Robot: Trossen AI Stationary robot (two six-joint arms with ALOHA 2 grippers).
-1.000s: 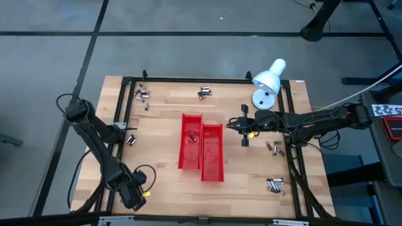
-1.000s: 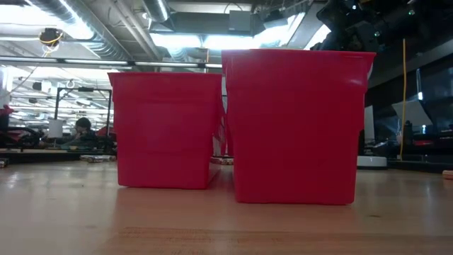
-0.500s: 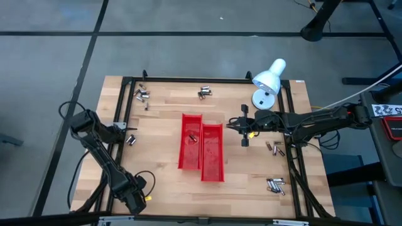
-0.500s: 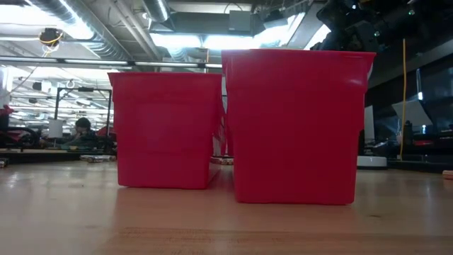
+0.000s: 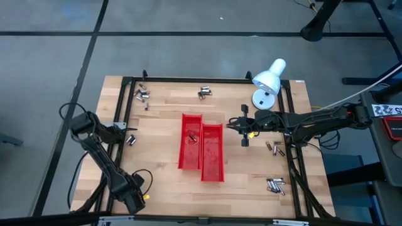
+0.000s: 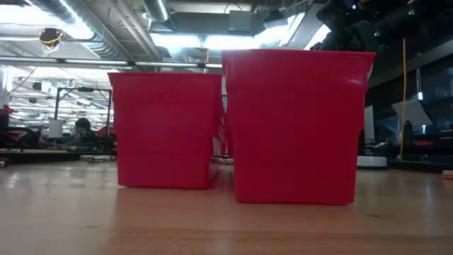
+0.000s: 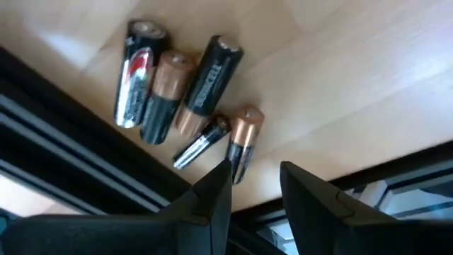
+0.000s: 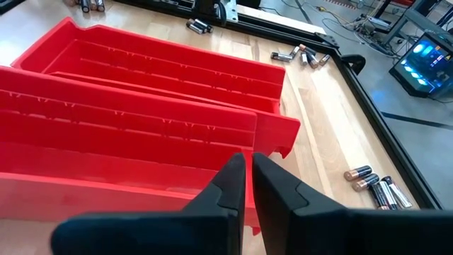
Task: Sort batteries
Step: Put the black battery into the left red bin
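Grey concrete floor surrounds a pale wood counter fenced by a black frame, with a white lamp at its far right corner; the low view looks past it into a workshop where a person sits far off.

Two red trays lie side by side at the middle. The batteries sit in small clusters around the counter's edges, well apart from the trays, with at least one already in the left tray.

The right gripper hovers just beside the right tray, its fingers almost touching and holding nothing. The left gripper hangs over a cluster of five batteries lying against the frame at the counter's left edge, fingers a little apart and empty.

That cluster is the risk: the cells touch one another and hug the frame, so a descent could pinch two at once, knock one rolling, or strike the rail.
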